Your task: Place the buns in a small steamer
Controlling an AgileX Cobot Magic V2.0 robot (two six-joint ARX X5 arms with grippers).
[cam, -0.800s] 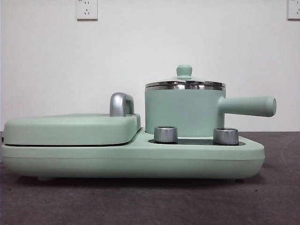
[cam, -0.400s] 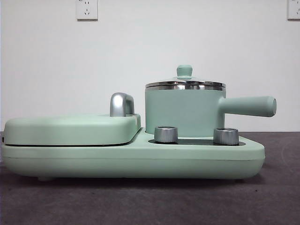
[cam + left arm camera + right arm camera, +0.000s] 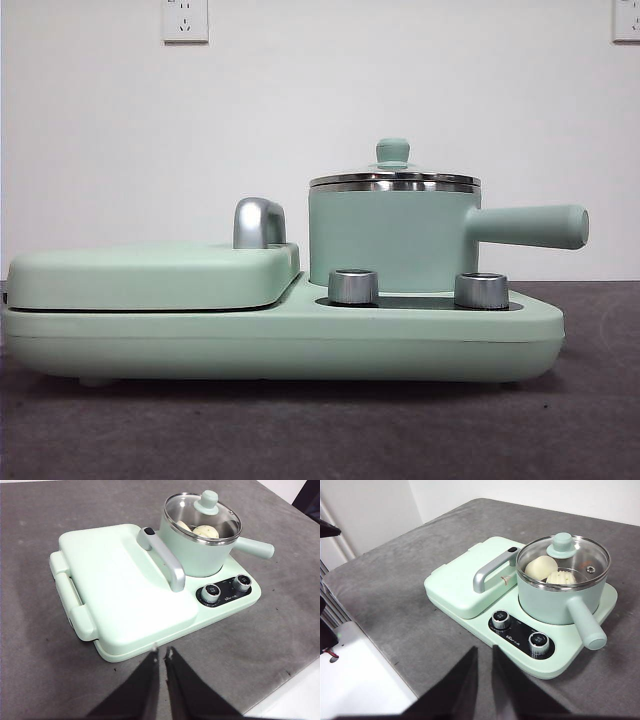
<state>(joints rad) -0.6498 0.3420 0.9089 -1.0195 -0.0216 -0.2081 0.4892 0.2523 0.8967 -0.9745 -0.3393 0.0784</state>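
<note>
Buns (image 3: pixel 541 568) sit side by side inside the small steamer (image 3: pixel 392 238), seen through its closed glass lid (image 3: pixel 563 555), the smooth one beside the ridged one (image 3: pixel 561 577). From left to right across the front view, the flat griddle lid (image 3: pixel 150 275) with its chrome handle (image 3: pixel 258 222) fills the appliance's left half, the pot stands on the right half behind two knobs (image 3: pixel 353 286), and its side handle (image 3: pixel 530 226) juts past the base's right edge. Grey table (image 3: pixel 320 430) lies bare all around. The left gripper (image 3: pixel 161 654) and right gripper (image 3: pixel 484 652) hang well clear, jaws nearly closed, clasping nothing. Nothing has shifted since the earlier frame.
</note>
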